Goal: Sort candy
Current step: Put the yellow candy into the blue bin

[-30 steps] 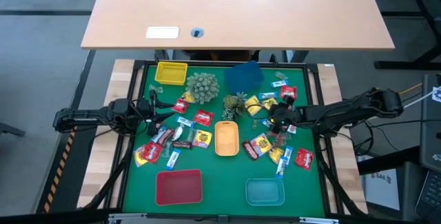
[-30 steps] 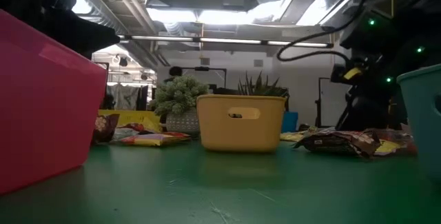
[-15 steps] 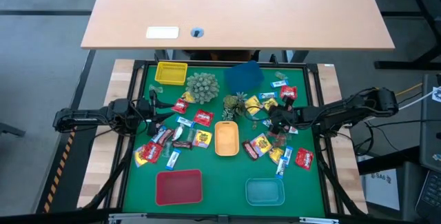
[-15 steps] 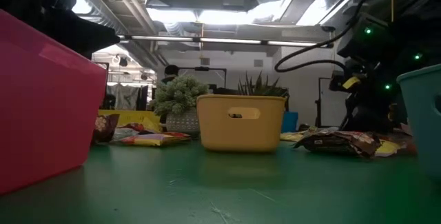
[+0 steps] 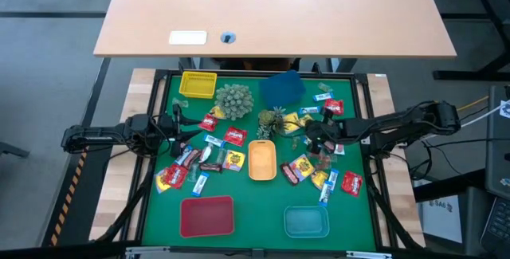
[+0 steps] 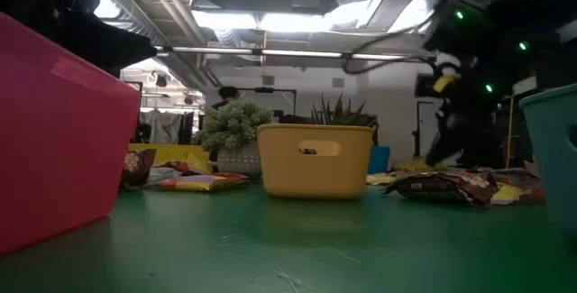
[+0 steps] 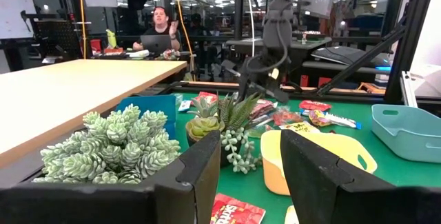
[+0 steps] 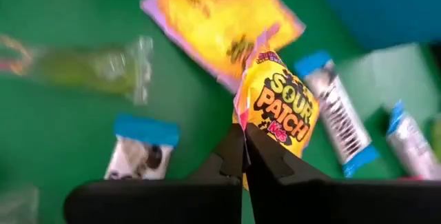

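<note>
the yellow sour patch packet (image 8: 279,107) hangs from the right pincer (image 8: 244,136), whose fingers are clamped together on just the edge of its wrapper, above the green tabletop (image 5: 255,203) among the candy scattered on the right side. under it lie another yellow packet (image 8: 222,18), a blue-white sweet (image 8: 141,148) and a pale green one (image 8: 89,65).

the grip looks thin: only a sliver of crinkly film sits between the fingers, so i judge that a quick swing could let the packet slip out and drop back into the pile, or land in the wrong tray. the yellow tray (image 5: 198,84) sits at the far left corner, so if that is the target, the carry crosses the spiky plants (image 5: 233,100); a dangling packet could snag on them.

the left pincer (image 7: 249,176) waits with its fingers apart near the left cluster of sweets (image 5: 195,163), and a low crossing path could bring the two arms close.
</note>
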`<act>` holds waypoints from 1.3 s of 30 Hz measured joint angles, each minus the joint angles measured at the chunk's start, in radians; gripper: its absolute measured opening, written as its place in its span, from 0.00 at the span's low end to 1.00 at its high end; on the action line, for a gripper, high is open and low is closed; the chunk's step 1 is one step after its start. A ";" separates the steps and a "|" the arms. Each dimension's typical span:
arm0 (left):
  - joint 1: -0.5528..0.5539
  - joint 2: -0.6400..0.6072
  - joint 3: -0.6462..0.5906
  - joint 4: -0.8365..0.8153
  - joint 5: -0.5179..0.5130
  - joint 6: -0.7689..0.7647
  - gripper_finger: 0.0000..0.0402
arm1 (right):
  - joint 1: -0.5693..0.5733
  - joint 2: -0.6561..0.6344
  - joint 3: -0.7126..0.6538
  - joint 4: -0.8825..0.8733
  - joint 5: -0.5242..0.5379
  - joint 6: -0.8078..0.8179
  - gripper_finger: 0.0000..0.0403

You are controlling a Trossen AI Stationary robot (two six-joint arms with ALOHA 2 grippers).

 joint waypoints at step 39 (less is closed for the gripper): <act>0.000 0.000 0.000 0.000 0.000 0.000 0.35 | -0.497 0.151 0.297 0.316 -0.349 -0.467 0.35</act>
